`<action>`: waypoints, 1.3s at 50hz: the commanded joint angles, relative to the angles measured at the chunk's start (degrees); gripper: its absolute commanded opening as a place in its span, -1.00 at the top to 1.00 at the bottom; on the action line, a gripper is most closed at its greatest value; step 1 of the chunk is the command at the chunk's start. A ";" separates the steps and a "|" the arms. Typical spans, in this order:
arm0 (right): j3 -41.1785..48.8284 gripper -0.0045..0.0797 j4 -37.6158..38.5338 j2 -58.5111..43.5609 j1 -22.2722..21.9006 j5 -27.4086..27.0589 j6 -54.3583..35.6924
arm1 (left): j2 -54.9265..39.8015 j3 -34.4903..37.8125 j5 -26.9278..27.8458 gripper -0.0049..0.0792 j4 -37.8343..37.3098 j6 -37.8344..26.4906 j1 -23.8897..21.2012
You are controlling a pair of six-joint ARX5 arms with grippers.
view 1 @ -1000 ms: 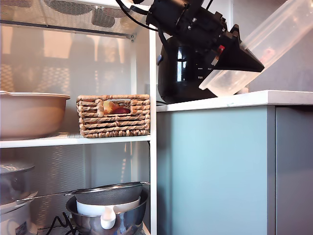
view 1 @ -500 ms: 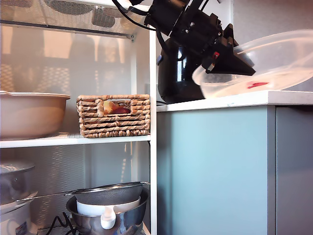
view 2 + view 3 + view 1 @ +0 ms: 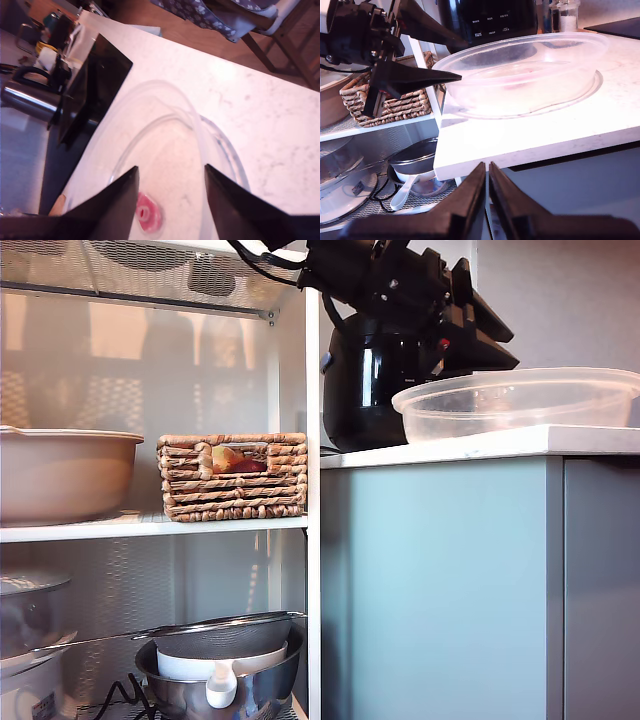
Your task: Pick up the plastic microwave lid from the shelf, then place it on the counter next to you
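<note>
My second pincer (image 3: 487, 195) hangs below the surface (image 3: 600, 120) edge, its tips pressed together on nothing. Above it the lid (image 3: 515, 400) now sits flat, rim up like a bowl, on the surface near the corner by the shelf (image 3: 312, 540); a second ago it hung steeply tilted in the air. My first pincer (image 3: 170, 192), jaws apart, has let go and hovers just over the rim. I judge the placing done; only the retreat remains. The lid is thin, translucent plastic, wide and shallow, with a red tab (image 3: 148, 214). The surface is smooth, white, faintly veined. Behind stands a glossy black cooker (image 3: 365, 390).
</note>
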State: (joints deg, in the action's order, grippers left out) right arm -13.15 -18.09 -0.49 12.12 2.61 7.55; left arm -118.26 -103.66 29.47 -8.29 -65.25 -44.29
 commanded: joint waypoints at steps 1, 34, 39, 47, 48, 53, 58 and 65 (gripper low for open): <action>-0.50 0.92 0.35 0.31 0.24 0.26 0.17 | 1.01 -0.31 0.07 -0.03 -2.08 -0.11 -0.37; -0.50 0.92 0.07 0.28 0.24 -1.90 -1.07 | 22.99 -0.31 -15.15 0.94 -28.55 23.10 1.55; -0.50 0.92 1.31 0.31 0.24 -3.23 -4.63 | 25.20 -0.31 -15.89 0.94 -33.62 31.36 3.85; -0.50 0.92 2.43 0.28 0.24 -3.10 -6.03 | 26.40 -0.28 -15.85 0.94 -44.37 37.05 8.98; -0.50 0.92 2.36 0.28 0.24 -2.82 -6.60 | 26.40 -0.28 -15.82 0.94 -45.64 37.16 9.70; -0.50 0.92 1.95 0.28 0.20 -3.93 -10.32 | 26.40 -0.28 -15.78 0.94 -50.12 38.95 12.61; -0.48 0.92 1.73 0.28 -0.07 -8.24 -10.62 | 26.56 -0.26 -14.53 0.94 -51.87 39.17 15.19; -0.48 0.92 1.77 0.28 -1.81 -13.29 -10.40 | 27.41 -0.15 -13.16 0.94 -52.13 39.32 17.20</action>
State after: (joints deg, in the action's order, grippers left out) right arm -13.17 -16.78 -0.49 11.25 -9.74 -2.96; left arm -91.68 -104.81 15.66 -60.40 -26.06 -27.35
